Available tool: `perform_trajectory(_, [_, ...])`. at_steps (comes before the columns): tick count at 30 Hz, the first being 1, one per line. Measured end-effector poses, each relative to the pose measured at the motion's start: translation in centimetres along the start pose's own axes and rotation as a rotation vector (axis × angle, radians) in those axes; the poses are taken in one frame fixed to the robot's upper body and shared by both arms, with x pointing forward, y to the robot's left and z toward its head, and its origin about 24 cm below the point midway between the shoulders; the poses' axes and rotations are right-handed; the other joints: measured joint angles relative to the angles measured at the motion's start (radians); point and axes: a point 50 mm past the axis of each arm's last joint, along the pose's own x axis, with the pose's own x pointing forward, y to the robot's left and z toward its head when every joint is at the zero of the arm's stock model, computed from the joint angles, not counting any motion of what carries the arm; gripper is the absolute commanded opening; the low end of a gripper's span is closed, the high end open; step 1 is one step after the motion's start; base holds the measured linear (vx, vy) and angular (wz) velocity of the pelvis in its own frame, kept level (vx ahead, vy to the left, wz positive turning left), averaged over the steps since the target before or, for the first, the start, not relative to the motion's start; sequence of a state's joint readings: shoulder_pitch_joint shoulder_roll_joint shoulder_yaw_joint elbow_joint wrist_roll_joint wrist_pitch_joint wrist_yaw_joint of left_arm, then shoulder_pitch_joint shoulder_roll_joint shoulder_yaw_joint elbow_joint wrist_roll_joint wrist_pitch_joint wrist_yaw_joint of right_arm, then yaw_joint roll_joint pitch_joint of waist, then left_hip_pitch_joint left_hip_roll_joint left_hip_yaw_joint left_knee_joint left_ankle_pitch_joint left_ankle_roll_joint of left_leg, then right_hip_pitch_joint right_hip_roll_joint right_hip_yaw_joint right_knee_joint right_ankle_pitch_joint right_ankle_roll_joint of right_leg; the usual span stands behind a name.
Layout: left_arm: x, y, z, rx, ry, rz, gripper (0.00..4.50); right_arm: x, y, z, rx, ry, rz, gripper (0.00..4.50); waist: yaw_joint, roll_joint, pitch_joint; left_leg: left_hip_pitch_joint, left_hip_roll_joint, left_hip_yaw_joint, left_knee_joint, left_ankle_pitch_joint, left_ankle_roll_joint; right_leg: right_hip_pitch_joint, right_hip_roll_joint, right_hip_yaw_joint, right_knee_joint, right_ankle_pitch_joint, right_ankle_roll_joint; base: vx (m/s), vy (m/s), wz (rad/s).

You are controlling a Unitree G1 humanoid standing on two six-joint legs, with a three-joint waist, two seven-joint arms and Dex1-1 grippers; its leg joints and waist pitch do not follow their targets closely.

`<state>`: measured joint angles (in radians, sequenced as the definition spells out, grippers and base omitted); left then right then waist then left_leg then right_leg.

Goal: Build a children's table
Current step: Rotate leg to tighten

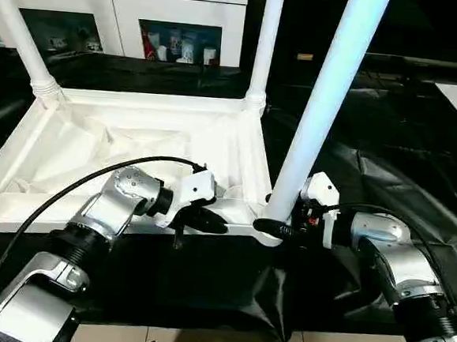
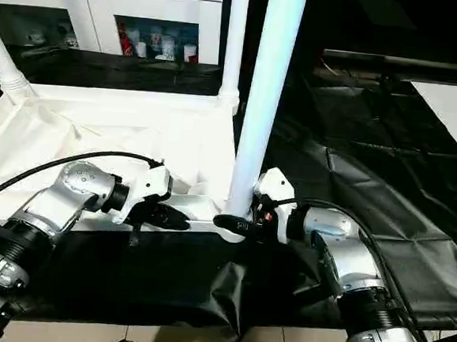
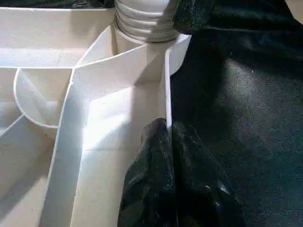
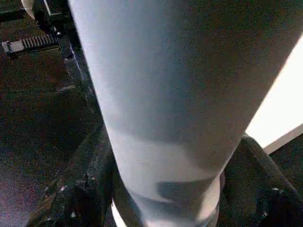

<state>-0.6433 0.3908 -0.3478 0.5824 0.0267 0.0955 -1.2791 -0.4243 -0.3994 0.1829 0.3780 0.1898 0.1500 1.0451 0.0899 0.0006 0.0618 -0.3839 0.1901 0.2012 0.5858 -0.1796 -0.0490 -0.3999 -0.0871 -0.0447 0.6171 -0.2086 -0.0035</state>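
Black sheeting covered the table (image 1: 418, 178) under the upturned tabletop (image 1: 96, 149). Left gripper (image 1: 209, 221) pinched its near rim; right gripper (image 1: 275, 226) straddled the near-right leg (image 1: 325, 99), grip unclear.

Both of the robot's forearms were cased in brushed silver metal, with ribbed black collars near the elbows and rounded silver wrist housings dotted with small screws. A white block sat behind each gripper. The left gripper (image 1: 209, 219) and right gripper (image 1: 275, 228) each carried glossy black fingers. A black cable (image 1: 68, 192) looped over the left arm; another trailed along the right.
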Motion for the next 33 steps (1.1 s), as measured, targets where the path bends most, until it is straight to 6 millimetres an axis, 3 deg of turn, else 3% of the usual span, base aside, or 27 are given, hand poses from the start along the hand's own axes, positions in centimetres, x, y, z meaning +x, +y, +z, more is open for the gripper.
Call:
perform_trajectory(7, [0.8, 0.8, 0.3, -0.069, -0.002, 0.092, 0.0, 1.0, -0.6, -0.7, 0.103, -0.047, -0.174, 2.67, -0.004, -0.002, -0.001, 0.004, 0.0, 0.0, 0.006, 0.0, 0.0, 0.003, -0.001, 0.002, 0.004, 0.004, -0.004, 0.0, 0.0, 0.0])
perform_trajectory(13, [3.6, 1.9, 1.3, -0.171, -0.005, 0.253, 0.0, 3.0, -1.7, -1.0, 0.227, -0.077, -0.521, 2.66, -0.013, -0.001, -0.001, 0.018, -0.001, 0.0, 0.003, 0.0, -0.001, 0.017, -0.002, 0.001, -0.006, 0.0, 0.003, 0.0, 0.0, 0.0])
perform_trajectory(21, [6.1, 3.0, 3.2, -0.249, 0.013, 0.412, 0.0, 5.5, -3.4, 0.2, 0.349, -0.063, -0.897, 2.66, -0.029, 0.0, -0.001, 0.017, -0.01, -0.001, 0.001, 0.0, -0.001, 0.017, -0.006, 0.006, -0.011, 0.0, 0.003, 0.0, 0.0, 0.0])
perform_trajectory(29, [6.3, 3.2, 3.5, -0.225, 0.006, 0.424, 0.0, 5.5, -3.7, 0.4, 0.326, -0.082, -0.924, 2.66, -0.028, 0.0, -0.001, 0.015, -0.011, -0.001, -0.006, 0.0, -0.001, 0.017, -0.006, 0.006, -0.015, 0.006, -0.003, 0.0, 0.0, 0.0])
perform_trajectory(30, [6.3, 3.1, 3.5, -0.217, 0.004, 0.419, 0.0, 5.4, -3.7, 0.4, 0.32, -0.088, -0.915, 3.22, -0.027, 0.0, -0.001, 0.015, -0.011, -0.001, -0.007, 0.0, -0.001, 0.017, -0.006, 0.006, -0.016, 0.008, -0.001, 0.0, 0.0, 0.0])
perform_trajectory(33, [5.9, 3.0, 3.4, -0.191, -0.008, 0.4, 0.0, 4.5, -3.4, 0.2, 0.278, -0.096, -0.84, 3.39, -0.026, 0.0, -0.001, 0.014, -0.011, -0.001, -0.009, 0.0, 0.0, 0.016, -0.005, 0.005, -0.016, 0.011, 0.002, 0.0, 0.0, 0.0])
